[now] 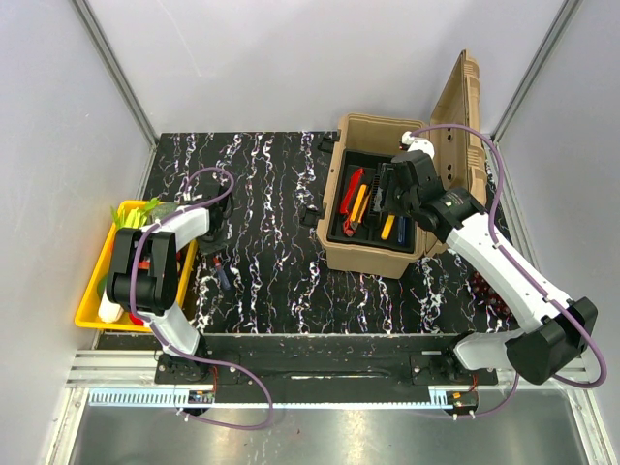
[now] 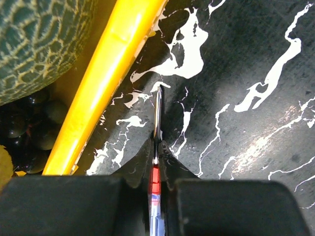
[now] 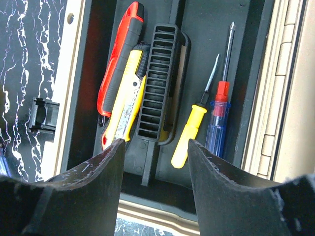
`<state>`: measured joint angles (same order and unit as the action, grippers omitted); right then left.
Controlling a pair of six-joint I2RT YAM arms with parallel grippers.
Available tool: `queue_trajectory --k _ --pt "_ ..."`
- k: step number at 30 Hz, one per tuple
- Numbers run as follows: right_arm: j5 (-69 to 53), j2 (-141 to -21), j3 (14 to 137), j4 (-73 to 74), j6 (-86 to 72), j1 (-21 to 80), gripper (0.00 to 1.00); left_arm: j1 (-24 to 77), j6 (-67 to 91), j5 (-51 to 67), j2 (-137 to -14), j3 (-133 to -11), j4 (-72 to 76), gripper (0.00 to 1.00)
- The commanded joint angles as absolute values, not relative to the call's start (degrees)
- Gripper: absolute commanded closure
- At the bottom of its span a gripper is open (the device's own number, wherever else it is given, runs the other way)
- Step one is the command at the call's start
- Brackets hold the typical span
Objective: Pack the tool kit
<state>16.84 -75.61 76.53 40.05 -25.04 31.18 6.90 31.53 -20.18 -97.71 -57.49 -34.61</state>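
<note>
The tan toolbox (image 1: 373,257) stands open at the back right, its lid (image 1: 460,102) raised. Its black tray (image 3: 197,59) holds a red knife (image 3: 120,54), a yellow knife (image 3: 125,113), a yellow-handled screwdriver (image 3: 189,135) and a blue-and-red screwdriver (image 3: 216,123). My right gripper (image 3: 155,147) hangs open over that tray (image 1: 387,194) with nothing between its fingers. At the left, low over the table beside the yellow tray, my left gripper (image 2: 157,152) is shut on a blue-and-red-handled screwdriver (image 2: 157,113), its metal shaft pointing away along the tabletop.
The yellow tray (image 1: 92,291) of vegetables sits at the table's left edge; its rim (image 2: 103,83) runs close beside the left fingers. A netted melon (image 2: 39,39) and dark grapes (image 2: 24,128) lie in it. A dark red cluster (image 1: 484,291) lies right of the toolbox.
</note>
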Motion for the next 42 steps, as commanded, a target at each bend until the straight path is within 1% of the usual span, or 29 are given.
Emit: queue_trajectory --k 1,5,6,7,8,9,11,12,13,15,17,19,24,26,27,32,34,38,42 --pt "15.2 -74.8 78.6 36.6 -23.7 31.4 0.41 6.6 31.3 -18.4 -98.2 -58.3 -35.1 0.99" --pt "12.9 -74.4 78.4 34.9 -22.8 31.4 0.41 6.6 31.4 -18.5 -97.9 -58.5 -35.7 1.0" --pt "12.7 -74.2 78.4 34.6 -22.6 31.4 0.41 6.6 31.6 -18.6 -98.1 -58.4 -35.9 0.93" --pt "12.5 -74.1 78.4 34.4 -22.6 31.4 0.41 6.6 31.9 -18.8 -98.1 -58.4 -36.3 0.89" --pt "12.4 -74.1 78.4 34.4 -22.6 31.4 0.41 6.6 32.3 -18.9 -98.1 -58.2 -36.6 0.82" --pt "12.3 -74.0 78.5 34.3 -22.5 31.4 0.41 6.6 33.0 -19.1 -98.1 -58.1 -36.9 0.73" --pt "12.2 -74.1 78.5 34.3 -22.3 31.4 0.4 6.6 34.0 -19.1 -97.7 -57.1 -37.4 0.6" --pt "12.3 -74.0 78.5 34.2 -22.4 31.4 0.4 6.6 35.0 -19.1 -97.5 -56.6 -37.4 0.57" --pt "12.2 -73.9 78.3 34.2 -22.5 31.4 0.41 6.6 35.7 -19.0 -96.9 -55.8 -37.2 0.55" --pt "12.1 -73.7 78.1 34.3 -22.8 31.4 0.4 6.6 36.6 -18.0 -96.2 -54.5 -36.2 0.55" --pt "12.1 -73.6 77.9 34.2 -23.0 31.4 0.4 6.6 36.9 -16.3 -95.8 -53.5 -34.7 0.57" --pt "11.9 -73.2 77.6 34.3 -23.2 31.4 0.4 6.6 37.2 -14.7 -95.7 -53.1 -33.6 0.62" --pt "11.0 -72.6 77.3 34.4 -23.5 31.4 0.4 6.7 36.9 -13.5 -95.2 -53.2 -32.7 0.87" --pt "10.6 -72.4 77.4 34.3 -23.4 31.4 0.4 6.7 36.5 -13.2 -94.6 -53.4 -32.7 0.98" --pt "10.3 -72.3 77.5 34.3 -23.4 31.4 0.39 6.7 36.2 -13.0 -94.3 -53.8 -32.8 1.0" --pt "5.7 -71.8 77.9 32.9 -21.3 31.4 0.35 7.0 35.4 -11.3 -91.2 -54.9 -33.0 1.0" --pt "1.3 -71.3 77.6 30.9 -20.0 31.4 0.27 7.8 35.0 -10.2 -88.9 -56.2 -33.3 1.0" --pt "-12.6 -69.9 76.3 25.3 -16.7 31.4 0.19 9.8 34.0 -7.0 -83.8 -61.6 -34.5 1.0" --pt "-25.6 -71.3 76.8 21.8 -16.3 31.4 0.12 11.3 35.8 -0.3 -79.5 -69.6 -34.5 1.0"
